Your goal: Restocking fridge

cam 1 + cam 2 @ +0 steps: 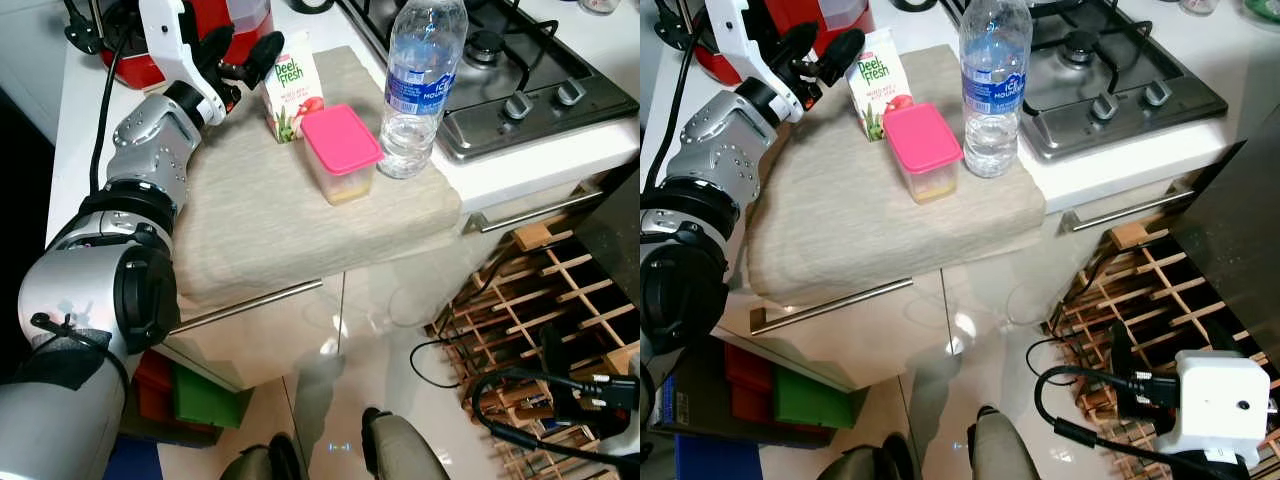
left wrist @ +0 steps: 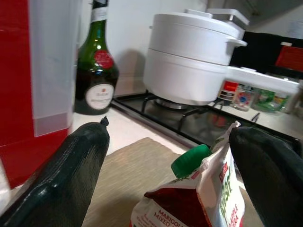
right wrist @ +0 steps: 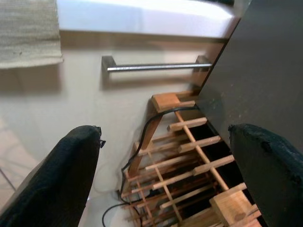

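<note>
Left gripper (image 1: 237, 58) upper left, fingers open just short of the juice carton (image 1: 292, 86); I'd close low, squarely. Right gripper (image 3: 156, 175) open, idle.

The left gripper (image 1: 825, 57), its 2 black fingers apart, reaches for a white juice carton (image 1: 876, 84) near the beige cloth mat's (image 1: 855, 210) back edge. A pink-lidded plastic box (image 1: 923, 150) stands beside a clear water bottle (image 1: 994, 85).
</note>
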Motion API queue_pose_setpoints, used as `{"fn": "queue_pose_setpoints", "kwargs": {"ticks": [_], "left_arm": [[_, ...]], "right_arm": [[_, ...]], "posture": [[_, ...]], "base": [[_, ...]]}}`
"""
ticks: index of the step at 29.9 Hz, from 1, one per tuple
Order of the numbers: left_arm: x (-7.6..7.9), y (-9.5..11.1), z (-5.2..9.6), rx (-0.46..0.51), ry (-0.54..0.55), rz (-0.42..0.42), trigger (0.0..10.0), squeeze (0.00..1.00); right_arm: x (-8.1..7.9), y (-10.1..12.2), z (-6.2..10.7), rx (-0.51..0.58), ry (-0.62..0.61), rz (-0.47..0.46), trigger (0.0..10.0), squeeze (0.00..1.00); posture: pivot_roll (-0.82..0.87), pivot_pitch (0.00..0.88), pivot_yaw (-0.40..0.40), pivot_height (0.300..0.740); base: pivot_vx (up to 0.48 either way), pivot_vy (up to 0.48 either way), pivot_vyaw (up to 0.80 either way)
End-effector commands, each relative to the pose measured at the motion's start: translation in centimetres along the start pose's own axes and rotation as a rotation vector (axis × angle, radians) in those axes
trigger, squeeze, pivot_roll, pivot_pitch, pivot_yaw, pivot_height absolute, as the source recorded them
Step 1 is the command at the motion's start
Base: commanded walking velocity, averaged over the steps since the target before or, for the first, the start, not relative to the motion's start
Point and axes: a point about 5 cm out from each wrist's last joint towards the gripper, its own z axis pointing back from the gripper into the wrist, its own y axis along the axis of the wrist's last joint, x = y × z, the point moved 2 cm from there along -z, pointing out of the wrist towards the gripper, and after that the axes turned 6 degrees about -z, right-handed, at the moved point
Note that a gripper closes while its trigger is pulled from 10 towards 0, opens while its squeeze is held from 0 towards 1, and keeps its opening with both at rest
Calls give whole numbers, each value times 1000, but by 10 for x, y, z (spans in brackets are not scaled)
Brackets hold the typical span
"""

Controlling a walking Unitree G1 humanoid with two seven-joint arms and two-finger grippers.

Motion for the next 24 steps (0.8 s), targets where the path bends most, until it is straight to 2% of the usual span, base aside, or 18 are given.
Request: {"fn": "queue_pose_setpoints", "kwargs": {"ticks": [1,10,19,20,24], "left_arm": [[4,-4,0,-31,-42,3,10000,0],[30,-9,-9,-50,-230,4,10000,0],[34,-10,-11,-64,-245,-25,10000,0],[35,-10,-11,-61,-251,-19,0,0],[35,-11,-10,-61,-268,-17,0,0]], "right_arm": [[2,5,4,5,-9,4,10000,0],[4,2,12,-23,-31,3,10000,0],[4,0,15,-37,-35,3,10000,0],[4,0,15,-39,-34,3,10000,0],[2,-1,14,-44,-28,0,10000,0]], "posture": [[-508,261,93,740],[-525,272,108,740],[-527,283,109,740],[-525,285,109,740],[-521,285,109,740]], "base": [[0,0,0],[0,0,0],[0,0,0],[0,0,0],[0,0,0]]}}
